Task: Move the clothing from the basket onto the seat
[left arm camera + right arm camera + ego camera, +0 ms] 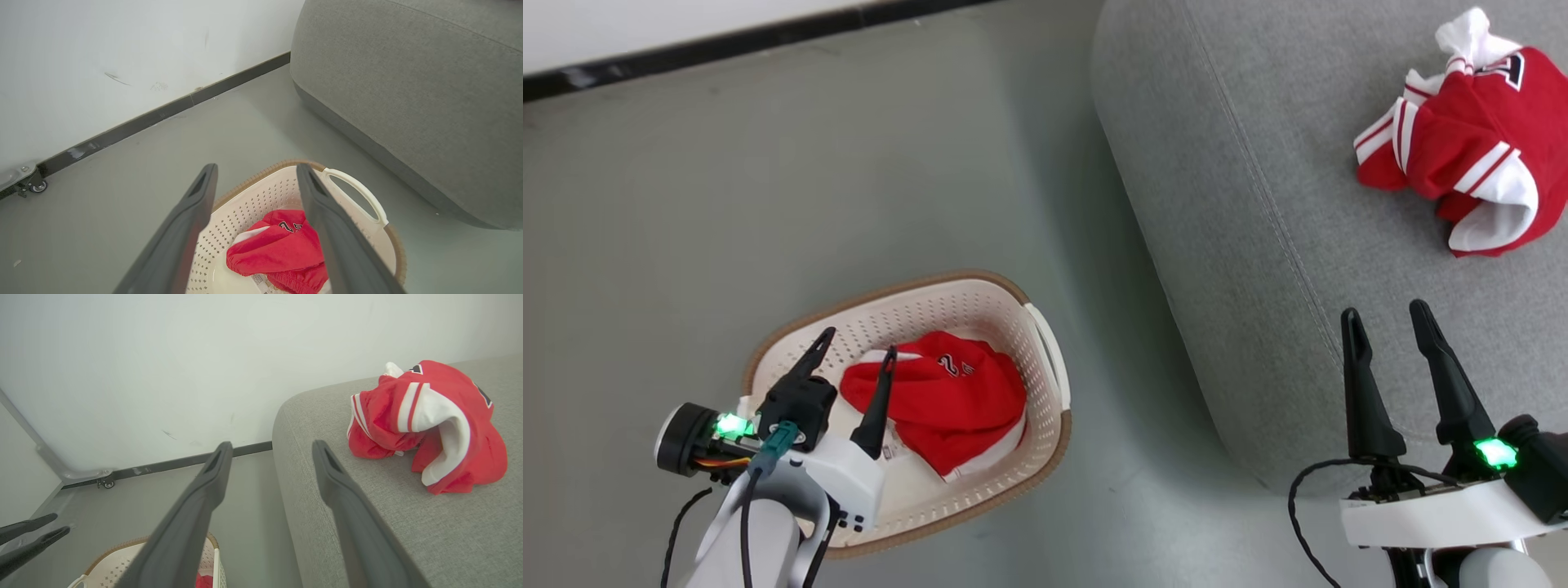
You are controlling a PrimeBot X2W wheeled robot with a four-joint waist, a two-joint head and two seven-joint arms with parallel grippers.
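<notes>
Left pincer above clothing in basket

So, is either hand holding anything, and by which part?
Nothing is held: left hand open over the red garment in the basket; right hand open by the seat.

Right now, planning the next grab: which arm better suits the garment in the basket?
Left. Its open jaws hang over the basket, above the red garment; the right arm's are at the seat.
</notes>
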